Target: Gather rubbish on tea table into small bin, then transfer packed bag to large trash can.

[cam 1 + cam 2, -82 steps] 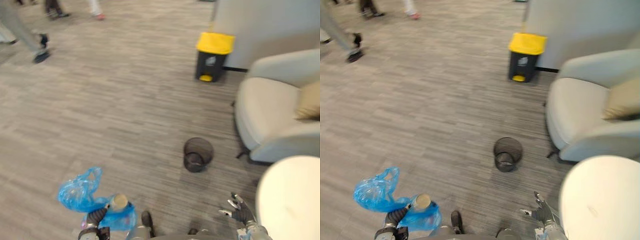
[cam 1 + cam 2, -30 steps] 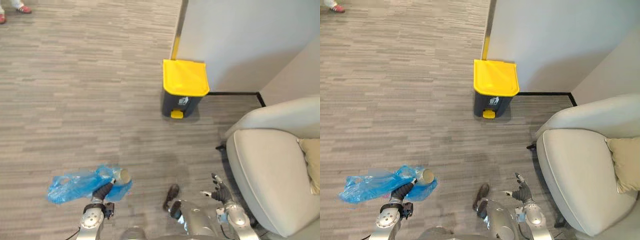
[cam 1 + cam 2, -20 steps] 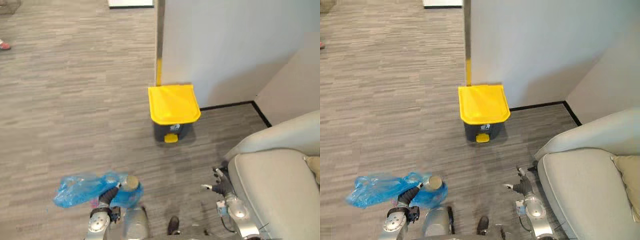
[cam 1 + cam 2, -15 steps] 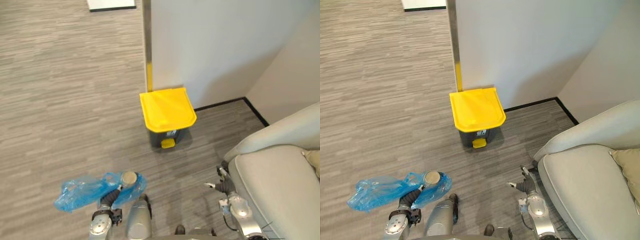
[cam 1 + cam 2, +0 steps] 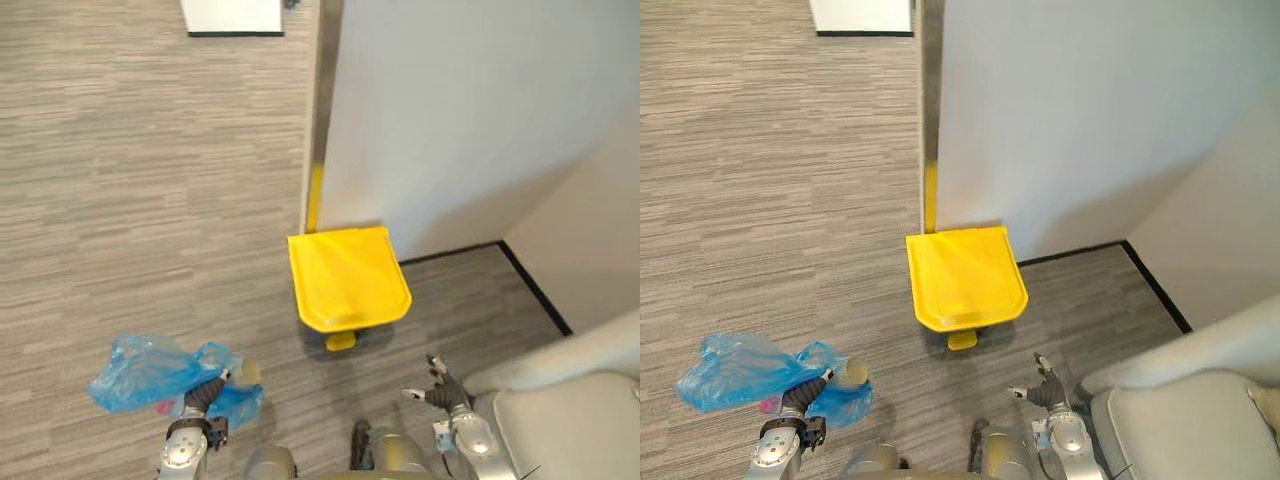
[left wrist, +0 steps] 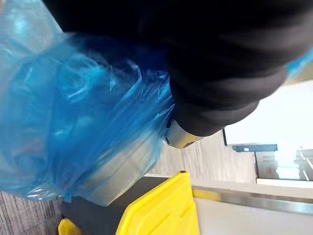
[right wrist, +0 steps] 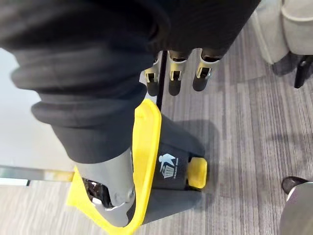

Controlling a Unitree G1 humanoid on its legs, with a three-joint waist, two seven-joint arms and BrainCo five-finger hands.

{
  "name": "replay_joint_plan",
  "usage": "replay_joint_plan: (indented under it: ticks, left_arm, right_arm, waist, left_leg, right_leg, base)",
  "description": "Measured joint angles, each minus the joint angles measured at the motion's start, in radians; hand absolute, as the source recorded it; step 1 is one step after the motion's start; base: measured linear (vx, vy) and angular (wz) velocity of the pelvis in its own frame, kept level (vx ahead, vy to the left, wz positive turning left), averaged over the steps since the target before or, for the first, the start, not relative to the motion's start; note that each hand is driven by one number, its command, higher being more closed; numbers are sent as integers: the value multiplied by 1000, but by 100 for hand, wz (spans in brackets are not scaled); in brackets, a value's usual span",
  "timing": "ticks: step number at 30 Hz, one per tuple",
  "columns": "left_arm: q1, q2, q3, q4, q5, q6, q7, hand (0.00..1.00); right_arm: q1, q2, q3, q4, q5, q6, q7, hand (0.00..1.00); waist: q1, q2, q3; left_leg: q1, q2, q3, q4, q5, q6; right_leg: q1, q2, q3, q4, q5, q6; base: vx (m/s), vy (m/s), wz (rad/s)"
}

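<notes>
My left hand (image 5: 204, 394) is shut on the gathered top of a blue plastic bag (image 5: 148, 368) that hangs low at my left over the carpet. A pale paper cup (image 5: 246, 373) shows inside the bag (image 6: 73, 122) beside the hand (image 6: 220, 73). The large trash can, dark with a closed yellow lid (image 5: 348, 275) and a yellow pedal (image 5: 341, 342), stands straight ahead against the wall. My right hand (image 5: 438, 393) hangs open and holds nothing, just right of the can. Its straight fingers (image 7: 173, 73) show over the lid's edge (image 7: 146, 156) and pedal (image 7: 197, 174).
A pale grey wall (image 5: 460, 120) with a metal corner post (image 5: 322, 120) rises behind the can. A light armchair (image 5: 575, 425) fills the lower right. Striped grey carpet (image 5: 120, 200) stretches to the left. A white panel (image 5: 232, 15) stands at the far top.
The whole picture has shifted: the camera has come closer to the yellow-lidded can, which now sits nearer and more central. The blue bag stays in my left hand; the right hand stays open.
</notes>
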Motion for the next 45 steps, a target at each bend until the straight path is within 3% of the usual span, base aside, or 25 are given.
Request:
replay_joint_plan:
  ticks: [1,3,4,5,7,8,9,10,13,23,28,30,32,36,37,39,41,43,45]
  left_arm:
    - [-1,-9,0,0,0,0,0,100]
    - [1,-42,1,0,0,2,-1,100]
    - [-1,-45,1,-2,0,1,-3,100]
    - [1,-45,1,-11,0,1,-4,100]
    - [-8,-45,-4,-11,0,1,-6,100]
    - [-19,-44,-11,-11,0,1,-6,100]
    - [-18,-45,-20,-11,0,1,-7,100]
    - [-21,-30,-21,6,1,2,-7,100]
    - [-11,-4,-21,12,1,4,-8,100]
    - [4,4,0,73,2,4,-7,100]
    - [5,4,2,88,2,3,-8,100]
    - [1,0,2,98,2,3,-8,100]
    - [4,-8,2,102,2,3,-8,100]
    - [5,-11,-2,102,2,3,-8,100]
    - [-5,-10,-1,99,2,3,-6,100]
    - [-1,2,-3,97,1,5,-4,100]
    - [-31,26,-11,99,1,5,-1,100]
    - [-104,53,-23,108,1,5,3,100]
    - [-130,60,-21,119,1,4,18,100]
  right_arm:
    - [-2,-3,-2,-6,0,0,0,0]
    - [1,-5,-19,-9,2,0,-1,0]
    - [1,-3,-28,-9,2,1,-1,0]
    - [16,7,-54,-8,4,3,-5,0]
    - [22,11,-86,-8,11,4,-12,0]
    - [22,8,-112,-7,13,6,-20,0]
    - [22,-3,-125,-8,13,5,-23,0]
    - [14,4,-128,14,15,15,-23,0]
    - [17,26,-128,16,15,14,-21,0]
    - [8,15,-152,95,10,16,-21,0]
    - [-26,-5,-123,119,4,18,-22,0]
    - [-58,-12,-97,122,0,18,-22,0]
    - [-98,-24,-71,122,-1,20,-27,0]
    - [-110,-27,-64,120,-1,23,-28,0]
    - [-117,-26,-64,119,-1,30,-28,0]
    - [-127,-18,-64,110,-1,34,-28,0]
    - [-127,-19,-67,103,-1,34,-29,0]
    - [-103,-22,-83,103,0,38,-44,0]
    - [-81,-25,-84,113,1,44,-46,0]
  waist:
    - [0,9,-1]
    - [-7,24,1]
    - [-4,22,1]
    - [-7,17,5]
    - [-9,8,10]
    - [-8,7,8]
    - [-9,26,0]
    - [3,5,-1]
    - [-5,-13,-11]
    - [-10,7,-13]
    - [-9,22,-21]
    - [-9,22,-21]
    - [-8,31,-15]
    - [-10,21,12]
    - [-7,9,26]
    - [0,34,54]
    - [-6,33,86]
    - [-20,14,124]
    - [-35,7,131]
  left_leg:
    - [-1,8,1,0,3,-5]
    - [-29,24,2,81,35,-68]
    - [-43,27,11,105,23,-57]
    - [-59,66,58,119,14,-43]
    - [-103,110,124,115,14,-43]
    - [-128,131,195,33,45,-37]
    - [-142,149,224,-48,170,-23]
    - [-139,123,232,-40,157,-24]
    - [-131,82,236,-55,159,-21]
    - [-64,94,271,-121,169,-28]
    - [-81,111,309,-115,168,-27]
    - [-101,117,320,-92,156,-18]
    - [-137,131,316,-11,99,-7]
    - [-152,94,274,91,-8,13]
    - [-132,84,266,95,-23,39]
    - [-112,96,254,116,-34,61]
    - [-93,99,227,142,-51,82]
    - [-85,73,160,194,-91,80]
    - [-81,58,98,243,-134,65]
  right_leg:
    - [9,3,-9,-12,-1,-3]
    - [81,2,-42,-80,-1,-12]
    - [104,0,-46,-99,-1,-12]
    - [169,-7,-71,-139,1,-16]
    - [207,-25,-103,-163,1,-15]
    - [217,-42,-117,-166,-4,-4]
    - [217,-38,-125,-168,-11,15]
    - [215,-56,-112,-180,-25,38]
    - [238,-88,-93,-217,-18,44]
    - [252,-66,-39,-247,-5,55]
    - [207,-52,18,-263,35,57]
    - [189,-48,49,-280,62,64]
    - [153,-42,84,-250,63,78]
    - [79,-95,91,-20,-47,96]
    - [21,-120,61,115,-51,66]
    - [-50,-109,13,170,-73,51]
    - [-108,-92,-14,78,-37,74]
    - [-140,-101,-49,-141,76,131]
    - [-117,-105,-40,-162,95,132]
  base:
    - [406,-184,23]
    - [316,-152,38]
    - [287,-105,52]
    - [208,-57,55]
    - [145,17,54]
    - [127,118,38]
    - [140,161,25]
    - [110,145,10]
    - [107,126,7]
    - [-4,-19,-16]
    - [-63,7,-35]
    - [-93,60,-53]
    - [-124,111,-46]
    - [-105,145,-2]
    - [-42,155,2]
    - [-5,140,-10]
    - [74,42,30]
    - [136,-33,92]
    - [235,-127,108]
